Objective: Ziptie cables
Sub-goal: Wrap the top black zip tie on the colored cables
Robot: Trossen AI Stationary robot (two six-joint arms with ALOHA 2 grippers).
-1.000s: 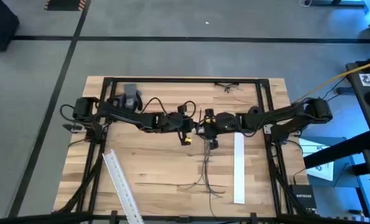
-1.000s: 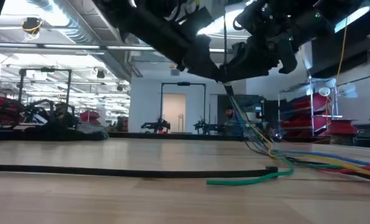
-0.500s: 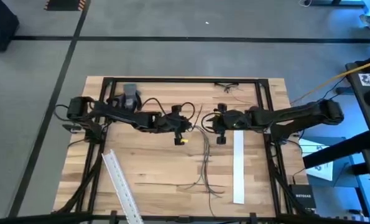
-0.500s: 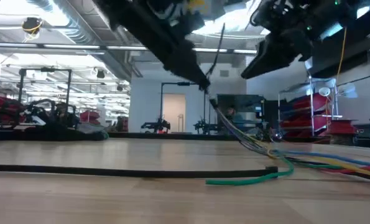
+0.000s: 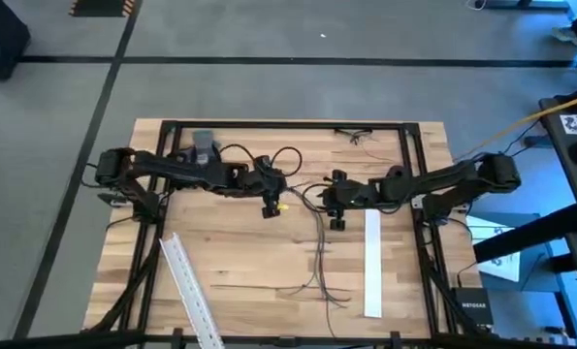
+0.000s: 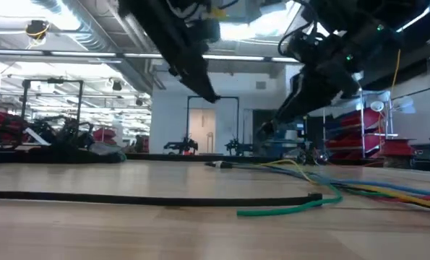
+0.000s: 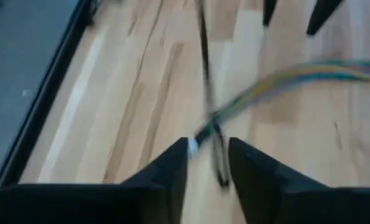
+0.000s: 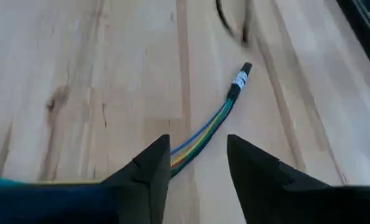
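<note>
Cables [image 5: 319, 254] lie flat on the tabletop [image 5: 249, 254] now, a coloured bundle running from the middle toward the near edge, its bound tip [image 8: 240, 79] resting on the wood. A second ago the two grippers met over the middle and held this end lifted; half a second ago the left gripper [image 5: 272, 202] alone carried it. Both arms have since pulled apart and the bundle has dropped. The left gripper hangs left of centre with its fingers [image 7: 172, 171] spread, the tip just ahead of them. The right gripper [image 5: 335, 199] hovers right of centre, its fingers [image 8: 155, 163] also spread, holding nothing. Two white strips [image 5: 371, 262] lie untouched. The bundling seems unfinished, so the end likely needs regrasping.
</note>
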